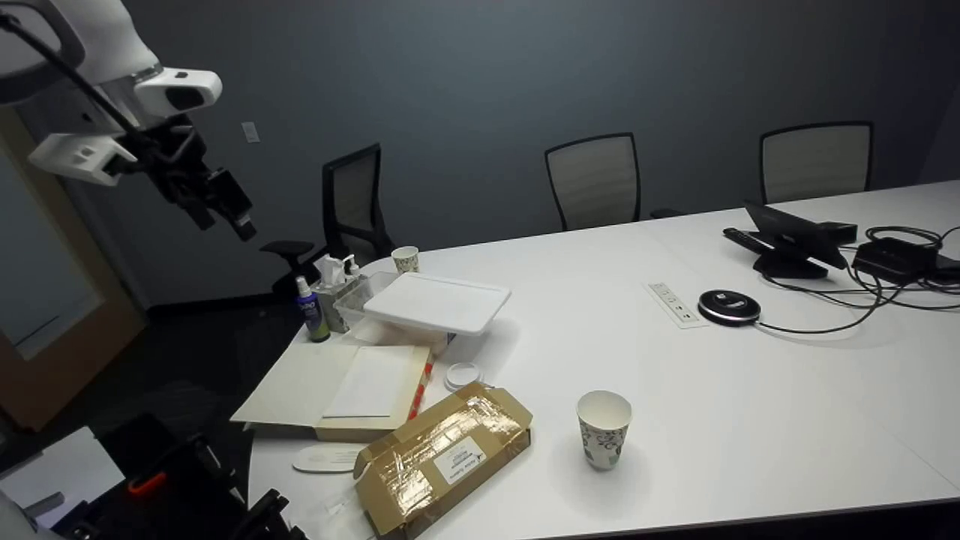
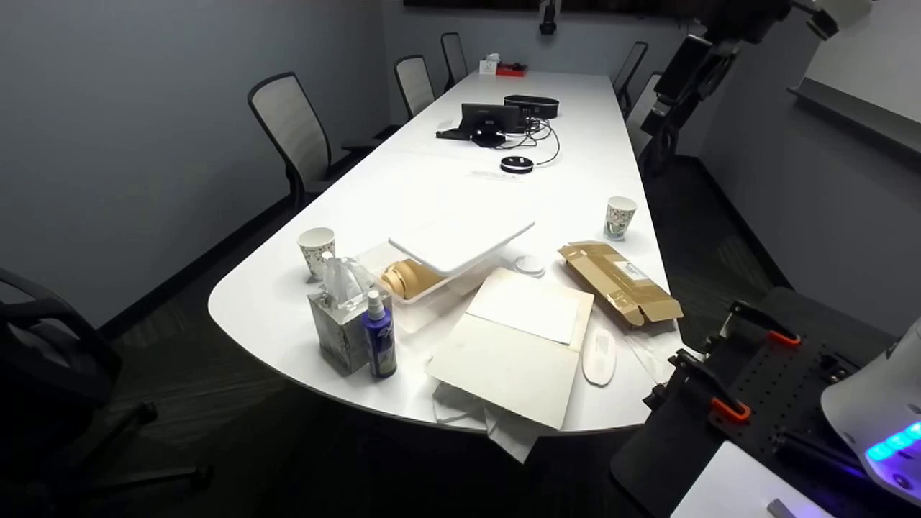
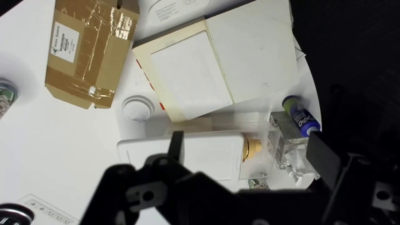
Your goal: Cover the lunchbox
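several chairs (image 1: 594, 182), grey walls (image 1: 465, 97), white table (image 1: 750, 412), part-covered lunchbox (image 2: 424, 313)

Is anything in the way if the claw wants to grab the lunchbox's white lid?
Nothing visible is: only air shows between the open claw and the white lid. The tan thing in the lunchbox sits partly under the lid, and the tissue box stands beside the lunchbox's uncovered end.
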You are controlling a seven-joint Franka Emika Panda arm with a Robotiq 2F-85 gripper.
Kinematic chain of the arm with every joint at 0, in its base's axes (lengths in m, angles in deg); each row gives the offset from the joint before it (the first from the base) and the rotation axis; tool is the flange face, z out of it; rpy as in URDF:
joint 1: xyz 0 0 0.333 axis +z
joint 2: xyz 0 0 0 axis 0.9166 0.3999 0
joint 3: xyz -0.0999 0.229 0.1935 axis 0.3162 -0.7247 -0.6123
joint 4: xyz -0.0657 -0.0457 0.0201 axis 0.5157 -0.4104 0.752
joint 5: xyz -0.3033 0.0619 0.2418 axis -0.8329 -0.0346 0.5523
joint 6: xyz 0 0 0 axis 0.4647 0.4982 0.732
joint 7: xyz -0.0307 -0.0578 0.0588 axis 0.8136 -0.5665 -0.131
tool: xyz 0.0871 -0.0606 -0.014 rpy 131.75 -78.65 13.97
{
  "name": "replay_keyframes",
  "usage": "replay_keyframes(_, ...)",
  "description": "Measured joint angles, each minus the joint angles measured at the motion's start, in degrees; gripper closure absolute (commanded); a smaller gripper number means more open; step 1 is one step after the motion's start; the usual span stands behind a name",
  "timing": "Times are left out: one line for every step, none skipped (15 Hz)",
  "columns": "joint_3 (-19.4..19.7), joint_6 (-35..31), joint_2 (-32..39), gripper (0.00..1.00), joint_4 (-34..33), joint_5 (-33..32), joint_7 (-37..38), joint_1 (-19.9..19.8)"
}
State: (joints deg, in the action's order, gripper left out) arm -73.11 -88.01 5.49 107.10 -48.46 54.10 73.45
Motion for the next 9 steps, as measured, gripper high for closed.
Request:
replay_keyframes(-0.03,-0.04,0.78,0.0,-1.01,-0.5,0.03,-0.46)
replay_keyframes(-0.08,-0.23,2.0,0.0,-2.26,-1.11,0.15,-1.16)
replay_keyframes(-0.24,-0.51,3.62,0.0,-3.67,-1.92,0.47,-2.04)
replay_keyframes(-0.65,-1.32,5.71,0.0,-5.21,-2.85,1.34,-2.97)
replay_keyframes(-1.17,-2.6,8.41,0.0,-7.01,-3.64,1.97,-3.83)
replay_keyframes(-1.73,-3.84,11.49,0.0,-9.01,-4.65,2.62,-4.53)
replay_keyframes(-2.4,-4.91,14.83,0.0,-11.18,-5.66,3.39,-5.15)
replay_keyframes(-3.13,-5.91,18.29,0.0,-13.37,-6.77,4.12,-5.64)
replay_keyframes(-3.79,-6.76,21.9,0.0,-15.67,-7.89,4.84,-5.91)
